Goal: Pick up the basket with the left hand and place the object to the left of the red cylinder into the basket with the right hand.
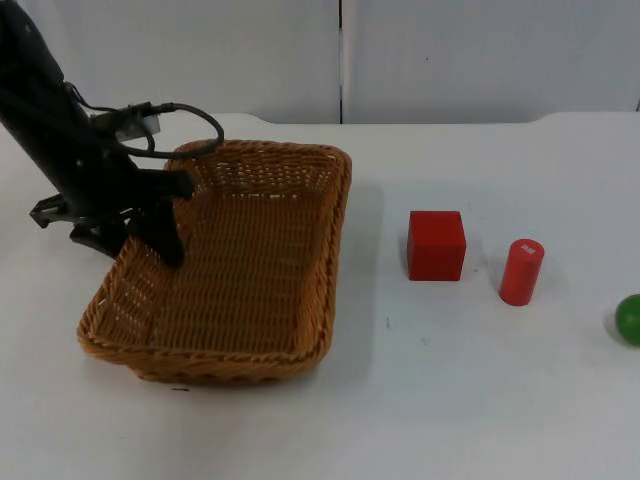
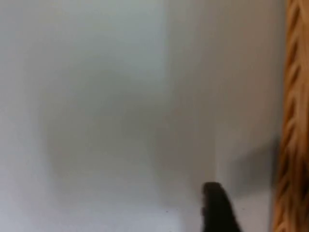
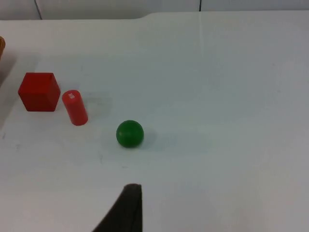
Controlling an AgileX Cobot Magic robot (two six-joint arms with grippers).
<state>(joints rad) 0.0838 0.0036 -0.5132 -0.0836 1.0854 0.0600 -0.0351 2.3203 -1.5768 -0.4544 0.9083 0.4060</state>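
Note:
A brown wicker basket stands on the left half of the white table. My left gripper is at its left rim, open, with one finger inside the basket and the other outside. In the left wrist view the basket rim runs beside a black fingertip, with a gap between them. A red cube sits just left of the red cylinder, which stands upright. My right gripper hovers away from the objects on the right side and waits.
A green ball lies right of the cylinder, near the top view's right edge. The grey partition wall closes the far side. Bare table stretches in front of the cube and cylinder.

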